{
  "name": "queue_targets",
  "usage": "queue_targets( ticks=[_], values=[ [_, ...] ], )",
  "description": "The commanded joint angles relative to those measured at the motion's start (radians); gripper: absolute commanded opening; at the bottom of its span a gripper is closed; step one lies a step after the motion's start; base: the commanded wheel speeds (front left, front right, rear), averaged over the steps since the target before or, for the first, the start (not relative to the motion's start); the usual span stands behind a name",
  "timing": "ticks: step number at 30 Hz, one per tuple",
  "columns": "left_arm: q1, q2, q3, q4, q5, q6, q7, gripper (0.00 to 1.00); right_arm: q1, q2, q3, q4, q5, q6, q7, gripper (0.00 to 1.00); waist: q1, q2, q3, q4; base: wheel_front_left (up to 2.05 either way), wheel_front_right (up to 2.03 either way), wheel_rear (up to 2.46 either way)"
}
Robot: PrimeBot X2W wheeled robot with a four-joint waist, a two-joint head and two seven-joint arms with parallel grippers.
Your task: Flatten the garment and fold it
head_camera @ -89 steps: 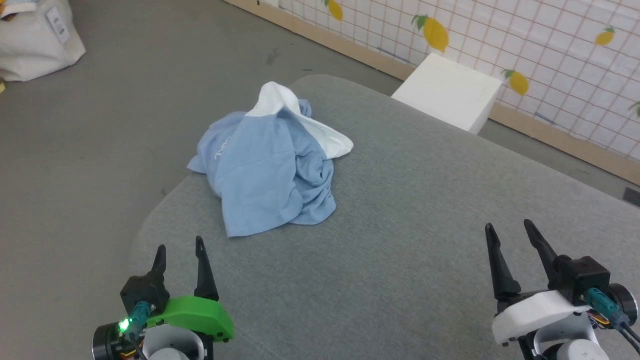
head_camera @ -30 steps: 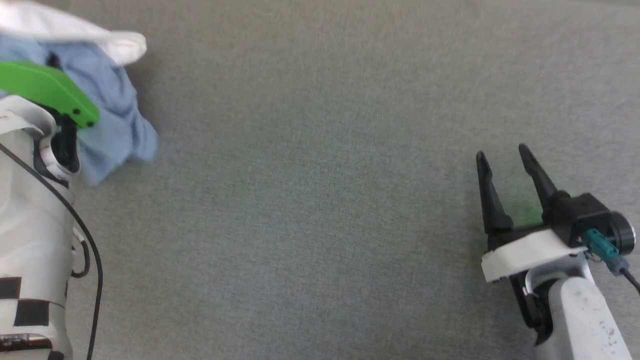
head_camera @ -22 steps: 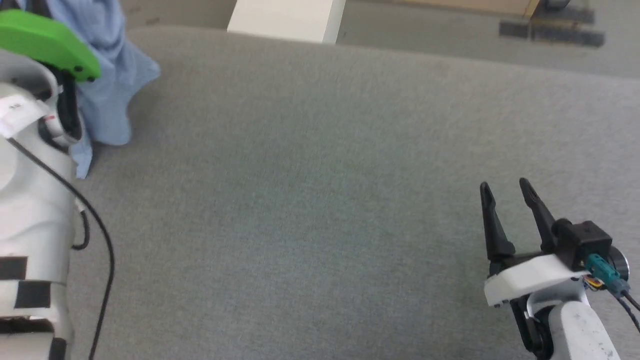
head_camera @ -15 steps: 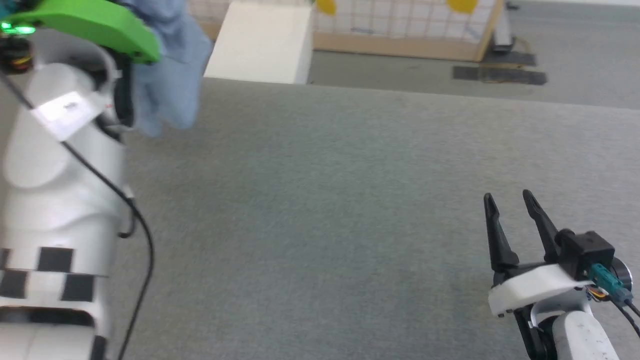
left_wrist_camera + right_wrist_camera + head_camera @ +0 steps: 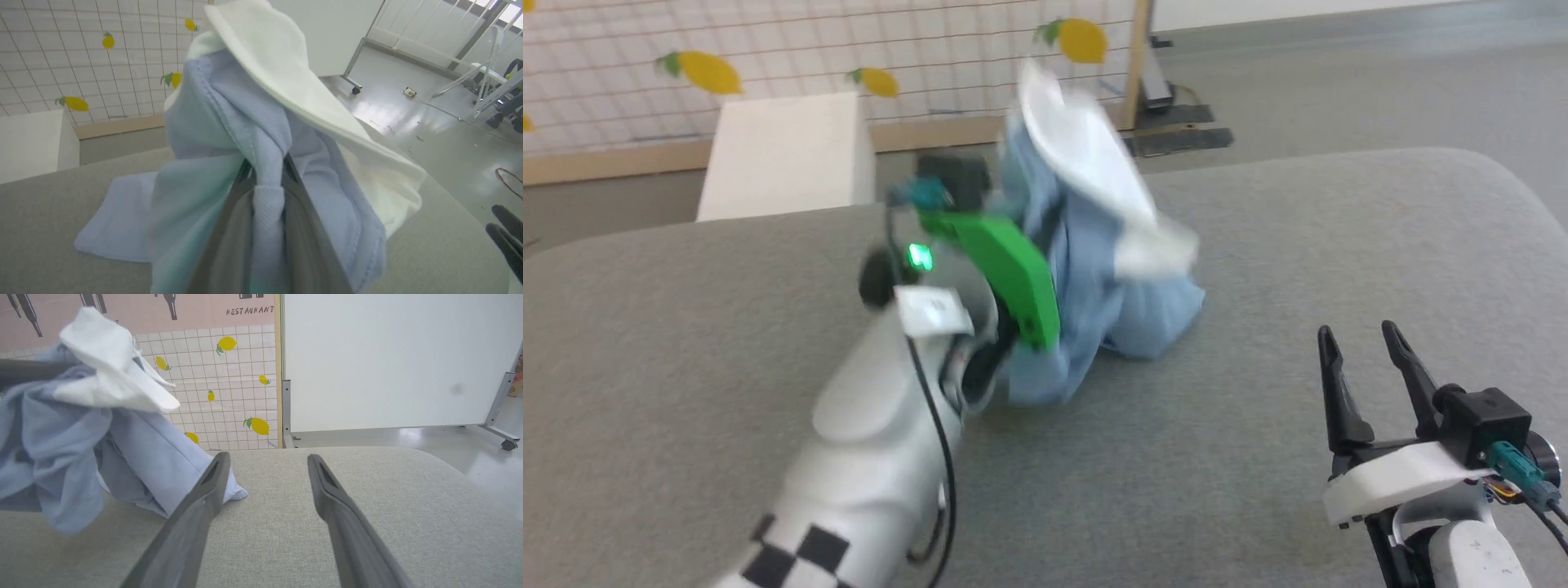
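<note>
The garment (image 5: 1094, 278), a light blue shirt with a white collar, hangs bunched above the grey padded table (image 5: 686, 343); its lower folds still touch the surface. My left gripper (image 5: 267, 173) is shut on a twisted fold of its blue fabric, and its green-covered wrist (image 5: 1009, 265) sits just left of the cloth. The garment (image 5: 81, 428) also hangs at the left of the right wrist view. My right gripper (image 5: 1357, 349) stands open and empty at the table's lower right, apart from the cloth. In its own view the right gripper (image 5: 267, 457) points over bare table.
A white box (image 5: 784, 155) stands on the floor behind the table, before a tiled wall with lemon prints (image 5: 711, 73). A white rolling partition (image 5: 388, 359) stands beyond the table's far edge. The table's rounded corner (image 5: 1503, 175) is at the right.
The head view has swung round. My left arm has raised the garment off the table and carried it toward the middle. The right gripper stays open but has moved with the turn.
</note>
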Motion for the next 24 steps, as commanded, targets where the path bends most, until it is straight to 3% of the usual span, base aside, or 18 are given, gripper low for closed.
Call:
queue_targets(
  ticks=[1, 7, 8, 9, 13, 16, 20, 24],
  values=[
    [0.038, -0.002, -0.025, 0.022, -0.015, 0.003, 0.041, 0.00, 0.007, 0.000, 0.005, -0.007, 0.006, -0.002, 0.003, 1.00, 0.0001, -0.0001, 0.000, -0.077, 0.00, 0.00, 0.00],
    [0.151, -0.003, -0.151, 0.164, -0.028, 0.053, 0.306, 0.03, 0.007, 0.000, 0.017, -0.008, 0.009, -0.002, 0.004, 1.00, 0.0001, -0.0001, 0.014, -0.119, 0.00, 0.00, 0.00],
    [0.159, 0.001, -0.168, 0.180, -0.019, 0.061, 0.340, 0.26, 0.008, 0.000, 0.018, -0.008, 0.009, -0.002, 0.004, 1.00, 0.0001, -0.0001, 0.015, -0.121, 0.00, 0.00, 0.00],
    [0.166, 0.005, -0.178, 0.190, -0.015, 0.071, 0.364, 1.00, 0.010, 0.000, 0.018, -0.008, 0.006, -0.002, 0.004, 1.00, 0.0001, -0.0001, 0.015, -0.123, 0.00, 0.00, 0.00],
    [0.189, 0.013, -0.169, 0.176, -0.023, 0.099, 0.363, 1.00, 0.016, 0.000, 0.015, -0.008, 0.001, -0.002, 0.006, 1.00, 0.0001, -0.0001, 0.012, -0.115, 0.00, 0.00, 0.00],
    [0.199, 0.021, -0.137, 0.122, -0.029, 0.117, 0.283, 1.00, 0.020, 0.000, 0.018, -0.011, -0.002, -0.002, 0.011, 1.00, 0.0001, -0.0001, 0.005, -0.098, 0.00, 0.00, 0.00],
    [0.213, 0.043, -0.067, -0.002, -0.022, 0.126, 0.052, 1.00, 0.021, 0.000, 0.021, -0.022, -0.007, -0.002, 0.017, 1.00, 0.0001, -0.0001, -0.004, -0.065, 0.00, 0.00, 0.00],
    [0.240, 0.085, -0.007, -0.111, 0.037, 0.168, -0.211, 1.00, 0.020, 0.000, 0.022, -0.034, -0.014, -0.002, 0.024, 1.00, 0.0001, -0.0001, -0.011, -0.025, 0.00, 0.00, 0.00]
  ],
)
